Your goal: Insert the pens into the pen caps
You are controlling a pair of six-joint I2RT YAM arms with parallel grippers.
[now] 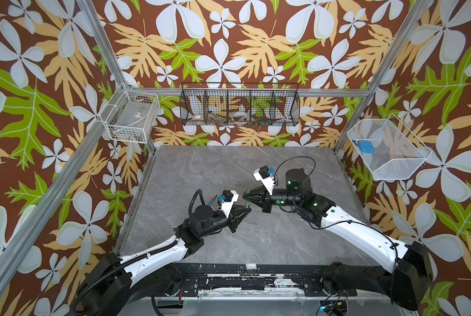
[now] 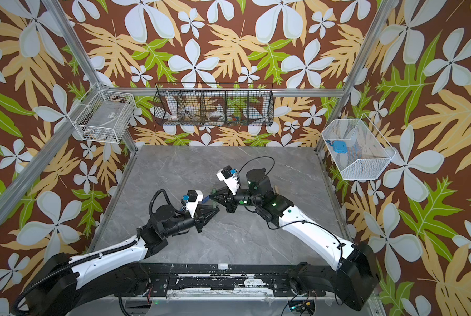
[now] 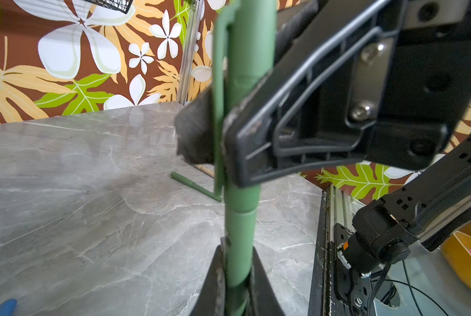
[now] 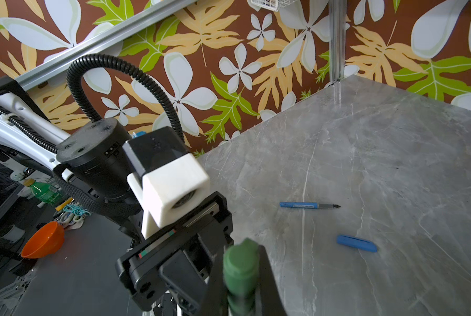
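Note:
My left gripper (image 3: 238, 262) is shut on a green pen (image 3: 240, 246), which rises from its jaws. The pen's upper part sits inside a green pen cap (image 3: 249, 54) with a clip. My right gripper (image 4: 241, 273) is shut on that cap (image 4: 241, 262). In both top views the two grippers meet tip to tip over the middle of the table, left (image 1: 246, 209) and right (image 1: 246, 194). An uncapped blue pen (image 4: 308, 205) and a blue cap (image 4: 356, 243) lie apart on the table. A capped green pen (image 3: 196, 186) lies flat beyond the held one, with a tan pen (image 3: 205, 169) partly hidden behind my right gripper's finger.
The grey marble table (image 1: 229, 169) is walled by floral panels. A black wire basket (image 1: 240, 105) hangs on the back wall, and white wire baskets hang at the left (image 1: 131, 117) and right (image 1: 387, 149). The black arm rail (image 1: 250, 279) runs along the front edge.

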